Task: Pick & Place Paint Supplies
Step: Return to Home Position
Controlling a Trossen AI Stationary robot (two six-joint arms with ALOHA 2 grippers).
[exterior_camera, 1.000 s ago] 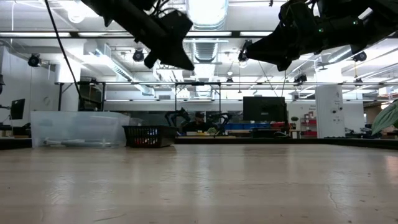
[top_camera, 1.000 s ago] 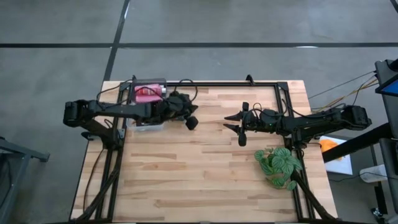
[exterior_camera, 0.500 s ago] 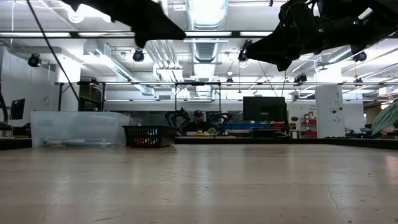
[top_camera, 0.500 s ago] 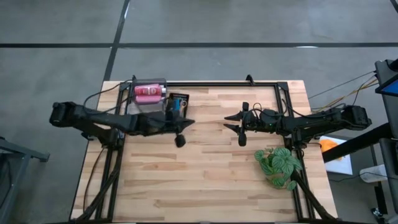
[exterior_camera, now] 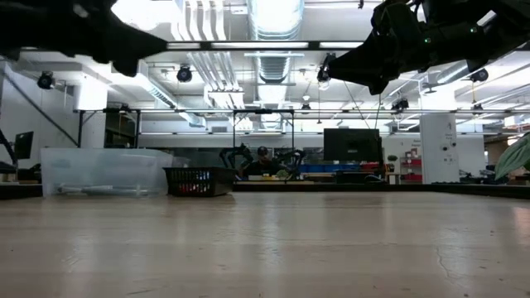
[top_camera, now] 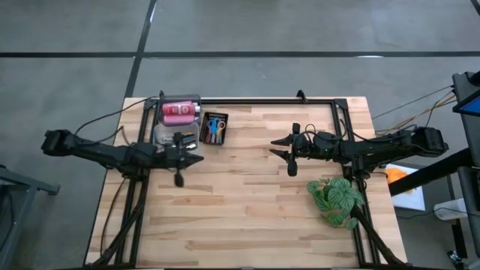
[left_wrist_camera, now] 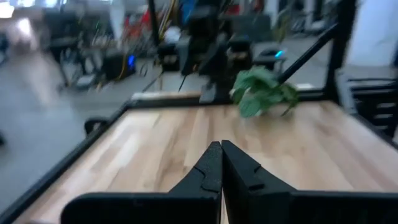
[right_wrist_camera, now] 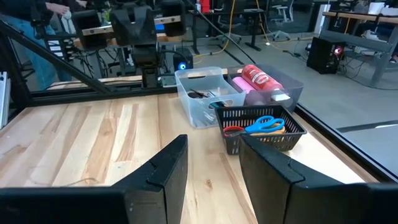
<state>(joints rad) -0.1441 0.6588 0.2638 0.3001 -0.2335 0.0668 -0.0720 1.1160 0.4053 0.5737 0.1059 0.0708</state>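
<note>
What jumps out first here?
A black mesh bin of bright-handled scissors sits beside a clear plastic tub with pink paint bottles on the table, left side. A green leafy plant stands at the right edge. The left gripper is shut, the right gripper open, both empty.

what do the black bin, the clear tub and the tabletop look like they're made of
Black bin: probably rigid plastic or wire mesh, matte; its walls are an open lattice.
Clear tub: translucent plastic, slightly glossy; its contents show through the walls.
Tabletop: wood, butcher-block style, smooth pale finish; joined strips with visible grain.
</note>
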